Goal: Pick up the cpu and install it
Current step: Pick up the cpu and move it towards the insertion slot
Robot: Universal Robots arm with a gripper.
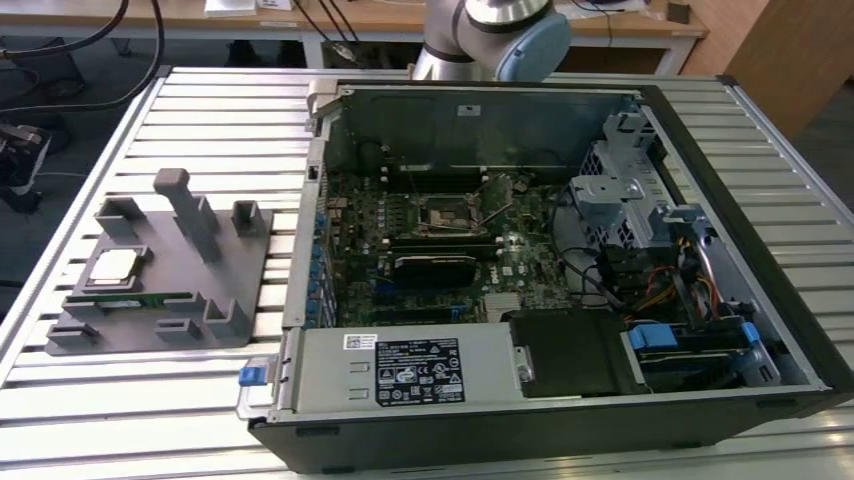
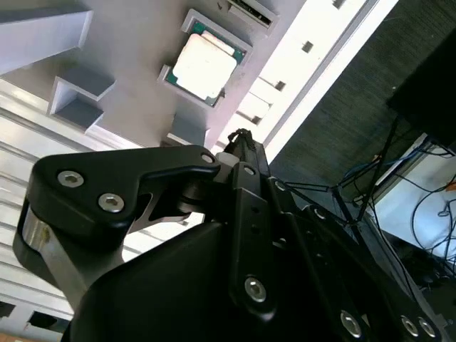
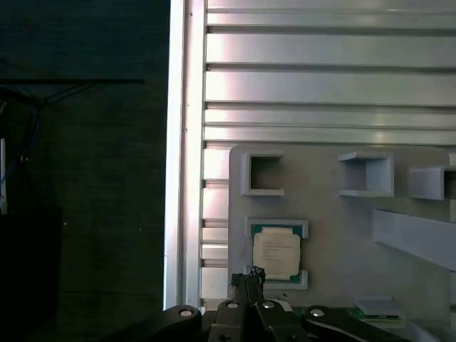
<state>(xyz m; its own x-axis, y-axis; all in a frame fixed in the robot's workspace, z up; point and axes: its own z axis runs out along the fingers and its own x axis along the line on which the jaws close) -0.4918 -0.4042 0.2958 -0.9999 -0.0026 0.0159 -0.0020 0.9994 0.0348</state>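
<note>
The cpu [image 1: 114,266] lies in the grey tray [image 1: 254,280] (memory stick [image 1: 134,297] just beside it), on the exterior view's left of the open case [image 1: 481,125]; the gripper [image 3: 248,276] is closed, empty, nearby.

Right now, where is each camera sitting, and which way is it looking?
Exterior view: off the arm, high up, looking down on the open computer case and grey tray; the arm shows beyond the case.
First wrist view: on the arm, facing down at the tray; jaws show.
Second wrist view: on the arm, looking along the jaws.
All share the cpu.
</note>
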